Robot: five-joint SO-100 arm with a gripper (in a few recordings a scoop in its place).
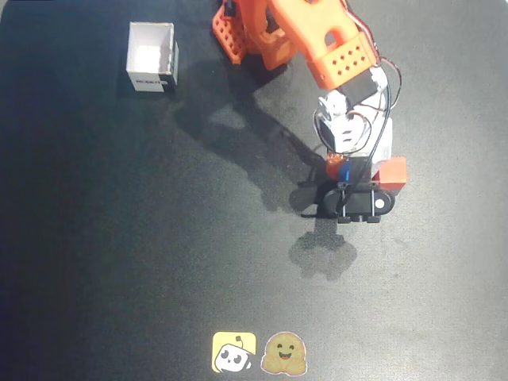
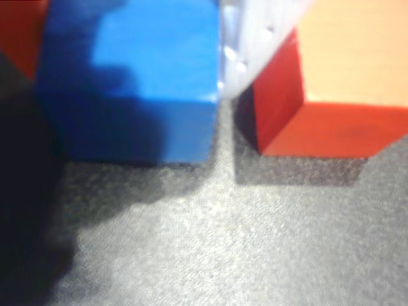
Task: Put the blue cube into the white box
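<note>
The blue cube (image 2: 134, 83) rests on the dark mat, close beside a red-orange cube (image 2: 331, 95). In the overhead view only a sliver of the blue cube (image 1: 344, 166) shows under the orange arm, with the red-orange cube (image 1: 391, 171) just to its right. My gripper (image 2: 121, 32) is down around the blue cube: a pale finger (image 2: 255, 38) stands in the narrow gap between the two cubes, and an orange finger (image 2: 16, 32) lies against the blue cube's left side. The white box (image 1: 151, 55) stands open-topped at the far upper left, well away from my gripper (image 1: 343, 170).
The arm's orange base (image 1: 238, 32) sits at the top centre, between the box and the cubes. Two stickers, one yellow (image 1: 234, 352) and one brown (image 1: 284, 353), lie at the bottom edge. The black mat (image 1: 119, 238) covers the whole table.
</note>
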